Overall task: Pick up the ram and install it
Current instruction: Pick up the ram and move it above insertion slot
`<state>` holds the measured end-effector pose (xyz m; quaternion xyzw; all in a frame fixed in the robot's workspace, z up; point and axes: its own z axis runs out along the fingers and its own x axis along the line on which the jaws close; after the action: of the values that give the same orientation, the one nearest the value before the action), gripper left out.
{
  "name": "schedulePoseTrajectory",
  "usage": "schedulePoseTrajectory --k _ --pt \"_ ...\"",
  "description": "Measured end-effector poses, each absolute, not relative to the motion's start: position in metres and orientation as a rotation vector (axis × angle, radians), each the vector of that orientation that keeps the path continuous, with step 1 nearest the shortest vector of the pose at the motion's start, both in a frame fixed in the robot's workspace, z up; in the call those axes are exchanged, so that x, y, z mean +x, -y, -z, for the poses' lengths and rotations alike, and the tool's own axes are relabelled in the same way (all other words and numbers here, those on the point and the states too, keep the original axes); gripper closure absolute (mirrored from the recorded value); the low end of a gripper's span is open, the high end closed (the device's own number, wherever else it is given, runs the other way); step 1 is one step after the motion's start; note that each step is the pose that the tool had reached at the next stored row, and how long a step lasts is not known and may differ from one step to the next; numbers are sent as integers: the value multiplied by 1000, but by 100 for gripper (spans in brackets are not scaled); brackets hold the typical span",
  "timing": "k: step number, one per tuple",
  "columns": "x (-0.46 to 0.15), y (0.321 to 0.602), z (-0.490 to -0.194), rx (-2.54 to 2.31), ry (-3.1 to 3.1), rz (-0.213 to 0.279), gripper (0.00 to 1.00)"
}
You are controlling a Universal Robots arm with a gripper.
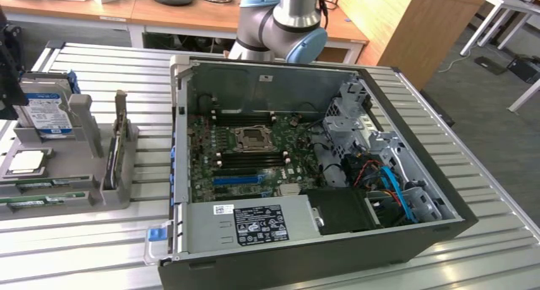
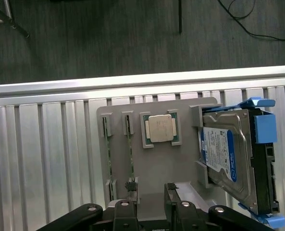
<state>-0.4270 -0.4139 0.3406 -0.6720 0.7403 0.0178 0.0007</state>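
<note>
Your end effector (image 2: 150,192) hangs spread near the ram (image 2: 131,154); it looks light, stiff, fragile; pinch its flat faces mid-length.

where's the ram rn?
On the exterior view's left, outside the PC case: the ram sits on edge in slots of the grey holder tray, next to the CPU, with the hard drive past that.

The exterior view is looking down at a slant from well above the desk (image 1: 472,239), taking in the open computer case (image 1: 439,230). The wrist view is looking straight down, close over the grey holder (image 2: 156,168) and hard drive (image 2: 224,154), both views sharing these.
</note>
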Motion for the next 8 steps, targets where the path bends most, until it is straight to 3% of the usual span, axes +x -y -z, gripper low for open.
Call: schedulePoseTrajectory --k 8 --pt "-427 414 -334 -2112 -2323 -56 64"
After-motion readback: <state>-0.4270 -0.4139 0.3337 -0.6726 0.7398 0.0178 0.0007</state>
